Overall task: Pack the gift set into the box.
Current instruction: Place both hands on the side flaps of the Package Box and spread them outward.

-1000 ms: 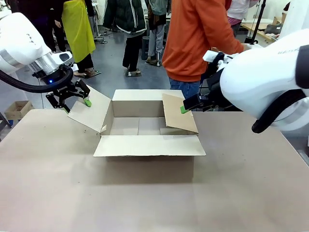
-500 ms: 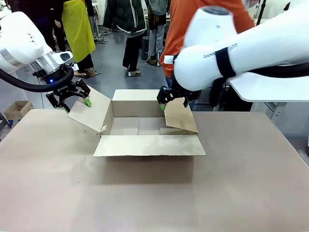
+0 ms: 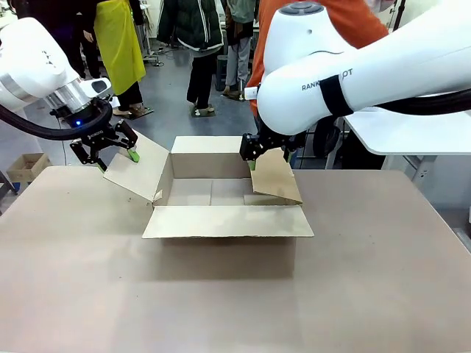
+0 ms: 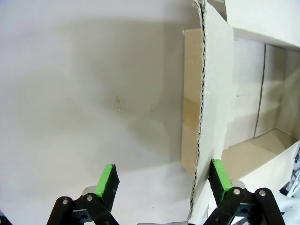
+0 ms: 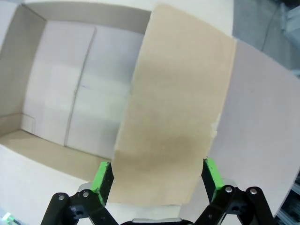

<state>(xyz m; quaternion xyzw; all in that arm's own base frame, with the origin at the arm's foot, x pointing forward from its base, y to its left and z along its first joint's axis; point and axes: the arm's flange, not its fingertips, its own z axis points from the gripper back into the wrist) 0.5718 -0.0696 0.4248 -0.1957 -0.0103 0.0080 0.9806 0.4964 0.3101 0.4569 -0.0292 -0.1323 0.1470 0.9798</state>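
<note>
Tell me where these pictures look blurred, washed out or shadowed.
Front view: sharp, with the box casting a soft shadow on the table. Left wrist view: pale, washed-out table, broad shadow beside the flap. Right wrist view: slightly soft throughout.

The box (image 3: 221, 195) sits at the middle of the surface's back edge. The left gripper (image 3: 116, 160) is at the box's 10 o'clock, with the outer edge of the 9 o'clock flap (image 3: 140, 175) between its fingers. The right gripper (image 3: 254, 162) is at 1 o'clock, straddling the far end of the 3 o'clock flap (image 3: 274, 176). A person (image 3: 294, 66) stands behind the surface at 12 o'clock.
</note>
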